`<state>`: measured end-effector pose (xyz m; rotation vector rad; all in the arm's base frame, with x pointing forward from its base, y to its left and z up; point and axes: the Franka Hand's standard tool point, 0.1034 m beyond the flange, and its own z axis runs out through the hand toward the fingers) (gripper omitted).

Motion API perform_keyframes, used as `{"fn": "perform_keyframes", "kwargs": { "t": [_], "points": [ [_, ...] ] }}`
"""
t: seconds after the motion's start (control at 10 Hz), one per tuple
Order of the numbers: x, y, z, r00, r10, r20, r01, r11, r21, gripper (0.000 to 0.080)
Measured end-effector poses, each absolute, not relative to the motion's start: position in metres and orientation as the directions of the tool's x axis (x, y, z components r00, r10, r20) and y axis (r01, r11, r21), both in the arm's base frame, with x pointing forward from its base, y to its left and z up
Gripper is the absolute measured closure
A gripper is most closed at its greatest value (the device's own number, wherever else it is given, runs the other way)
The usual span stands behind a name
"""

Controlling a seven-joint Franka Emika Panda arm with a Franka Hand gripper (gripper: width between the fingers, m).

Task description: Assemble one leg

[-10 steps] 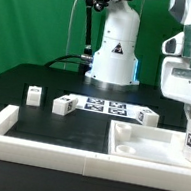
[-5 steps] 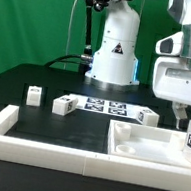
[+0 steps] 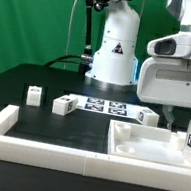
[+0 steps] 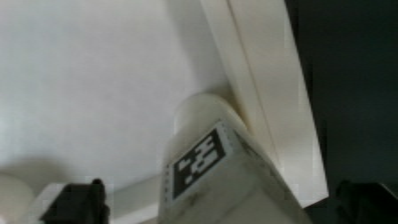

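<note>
Wrist camera first: the gripper [image 4: 219, 203] hangs over the white panel [image 4: 89, 90] with its fingers [image 4: 75, 200] spread wide, and I see neither one touching anything. Between them sits the leg [image 4: 221, 160], its black-and-white tag showing, close to the panel's raised rim. In the exterior view that leg stands upright on the panel at the exterior view's far right, tag facing the camera. Further back on the black table [image 3: 45, 80] the marker board [image 3: 106, 108] lies flat. A loose post [image 3: 33, 95] and another post [image 3: 65, 103] sit on the exterior view's left of it. A third post [image 3: 146, 116] sits just beside its right end.
</note>
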<state>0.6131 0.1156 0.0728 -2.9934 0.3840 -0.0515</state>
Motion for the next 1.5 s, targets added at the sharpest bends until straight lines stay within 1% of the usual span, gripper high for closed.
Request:
{"fn": "perform_keyframes", "kwargs": {
  "t": [0.2,0.6,0.7,0.8,0.9,1.0,1.1,1.2,1.5],
  "points": [
    [0.6129,0.117,0.0729,0.996,-0.083,0.041,-0.078,-0.992,-0.102,0.015],
    [0.612,0.1136,0.072,0.979,0.196,0.053,0.2,-0.977,-0.077,0.015],
    [0.6121,0.113,0.072,0.97,0.236,0.056,0.24,-0.968,-0.075,0.015],
    [0.612,0.1132,0.072,0.974,0.221,0.055,0.225,-0.971,-0.077,0.015],
    [0.6121,0.113,0.072,0.974,0.221,0.055,0.225,-0.971,-0.077,0.026],
    [0.6121,0.113,0.072,0.974,0.221,0.055,0.225,-0.971,-0.076,0.026],
    [0.6121,0.113,0.072,0.974,0.221,0.055,0.225,-0.971,-0.076,0.0461],
    [0.6121,0.113,0.072,0.974,0.221,0.055,0.225,-0.971,-0.076,0.0511],
    [0.6121,0.113,0.072,0.978,0.2,0.053,0.204,-0.976,-0.078,0.051]
  ]
}}
